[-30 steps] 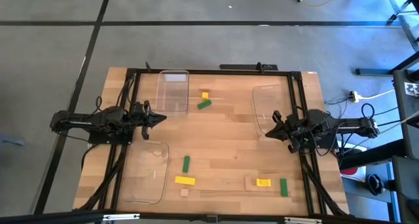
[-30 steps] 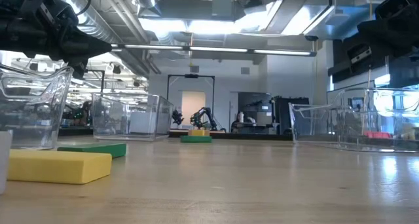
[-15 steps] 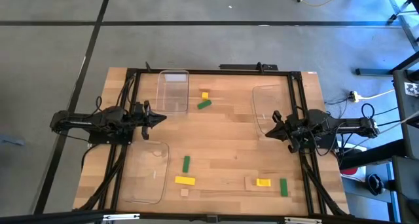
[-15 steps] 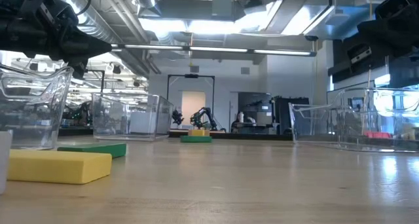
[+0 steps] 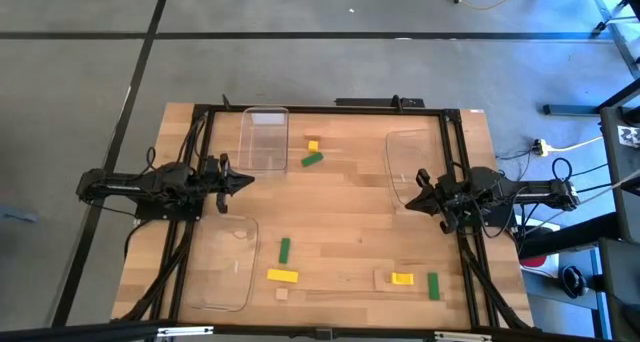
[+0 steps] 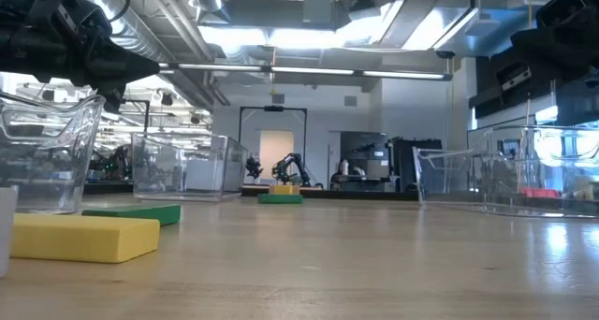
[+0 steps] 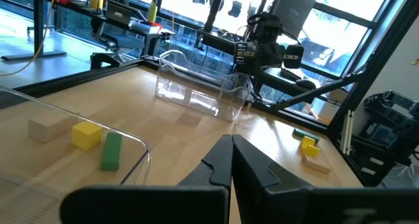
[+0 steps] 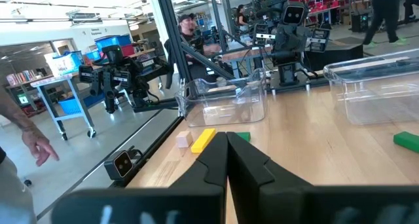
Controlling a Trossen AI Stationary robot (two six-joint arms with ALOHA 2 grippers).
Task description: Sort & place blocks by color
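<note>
Both arms hover over the table and touch nothing. My left gripper is shut near the left side and shows shut in its wrist view. My right gripper, also shut, hangs near the right side by a clear tray; its wrist view shows it too. Blocks lie flat on the wood. A yellow block and a green block are far of centre. Toward the near edge are a green block, a yellow block, a tan cube, another yellow block and another green block.
A clear tray stands at the far left and another clear tray at the near left. A black frame borders the table. Bare wood lies between the grippers. A person's hand shows beyond the table in the right wrist view.
</note>
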